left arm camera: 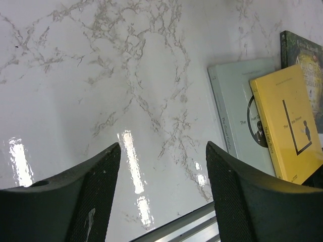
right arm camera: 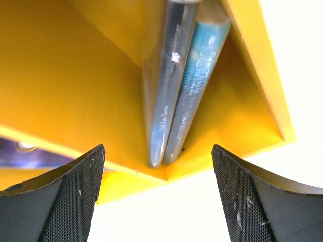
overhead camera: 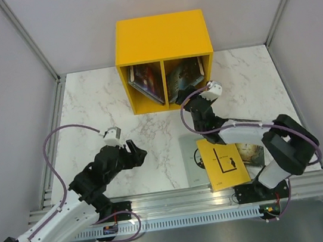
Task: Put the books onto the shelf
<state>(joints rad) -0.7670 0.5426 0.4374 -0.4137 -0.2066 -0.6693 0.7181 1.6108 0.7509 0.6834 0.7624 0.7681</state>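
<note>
"Where have the books (right arm camera: 166, 75) got to?"

"Two lean in the shelf's (overhead camera: 160, 34) right compartment, with others in the left. A pile (overhead camera: 192, 156) lies by the right arm's base, yellow book (overhead camera: 222, 162) on top."

"And the grippers?"

"The right gripper (right arm camera: 157, 161) is at that compartment's mouth, jaws spread, empty. The left gripper (left arm camera: 162, 156) gapes over bare table (left arm camera: 75, 75). I'd say back out straight, then fetch the yellow one."

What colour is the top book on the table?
The book is yellow; the left wrist view shows it best.
</note>
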